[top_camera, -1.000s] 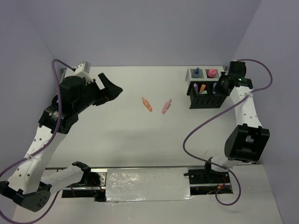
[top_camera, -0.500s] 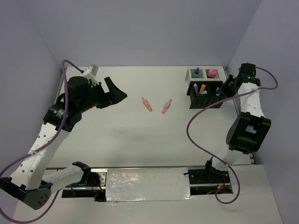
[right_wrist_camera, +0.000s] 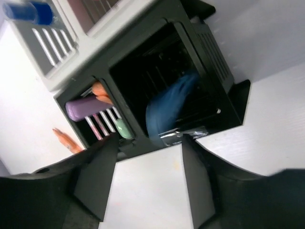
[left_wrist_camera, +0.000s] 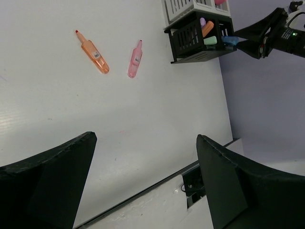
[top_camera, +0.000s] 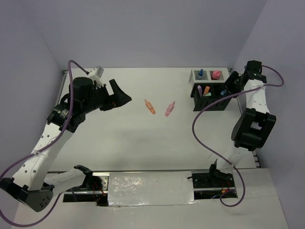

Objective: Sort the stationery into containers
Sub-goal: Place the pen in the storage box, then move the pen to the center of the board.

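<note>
Lying ahead of the left pincer (left_wrist_camera: 145,140), out on the table (left_wrist_camera: 71,114) and well apart from it, are the two loose items: an orange marker (left_wrist_camera: 94,50) and a pink marker (left_wrist_camera: 135,59). In the left wrist view the orange one sits ahead and off to the pincer's left, its long axis slanting across the line of reach. The pink one sits nearly straight ahead, its long axis close to that line. The two lie near each other but do not touch. The left arm is the nearer one to both, so the next pick looks like its job, probably with a turn of the wrist to set the fingers across the barrel. Its jaws stand wide apart, holding and touching nothing.

The right pincer (right_wrist_camera: 150,140) hovers at the black organiser (right_wrist_camera: 217,57), with the white tray (right_wrist_camera: 47,40) just beyond that. A blue marker (right_wrist_camera: 169,109) lies directly ahead of it, slanting down into the organiser's nearer cell. These jaws look apart, wider than the marker. Whether one finger touches its near end cannot be told. Purple, orange and green markers stand in the neighbouring cell.
</note>
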